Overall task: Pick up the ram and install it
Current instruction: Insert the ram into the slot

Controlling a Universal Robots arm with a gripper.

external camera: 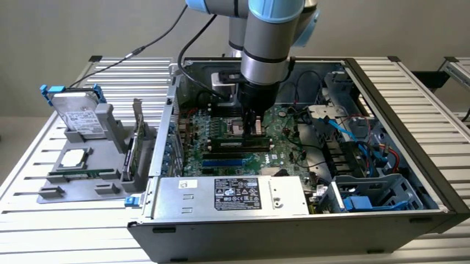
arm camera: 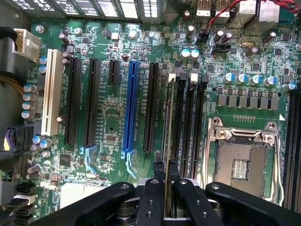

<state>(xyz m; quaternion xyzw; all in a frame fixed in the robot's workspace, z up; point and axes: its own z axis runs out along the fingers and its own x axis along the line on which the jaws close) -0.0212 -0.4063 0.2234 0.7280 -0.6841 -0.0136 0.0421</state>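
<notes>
The end effector (external camera: 253, 127) hangs straight down from the arm into the open case (external camera: 294, 236), just above the centre of the exterior view. It is clenched on the ram (external camera: 233, 144). In the wrist view the two fingers (arm camera: 158, 172) press on either face of the thin stick, with no gap showing between them and it.

The ram (arm camera: 168, 122) is seen edge-on there. It runs away from the end effector (arm camera: 165, 172) in line with one of the black memory slots on the motherboard (arm camera: 108, 108). It lies between the long black expansion slot next to the blue slot (arm camera: 130, 108) and the other memory slots, which are next to the CPU socket (arm camera: 240, 165). Its far end reaches the latch at the end of the slot. Whether it is pressed fully home cannot be told.

In the exterior view the ram lies as a dark bar directly under the fingertips, running toward the exterior view's left from them. The CPU socket (external camera: 239, 127) is just behind it and the blue slot (external camera: 224, 163) is in front.

The power supply (external camera: 235, 195) fills the lower middle of the case. On the desk (external camera: 44, 231), at the exterior view's left, a grey holder (external camera: 81, 176) carries a hard drive (external camera: 77, 113) standing upright, well apart from the end effector.
</notes>
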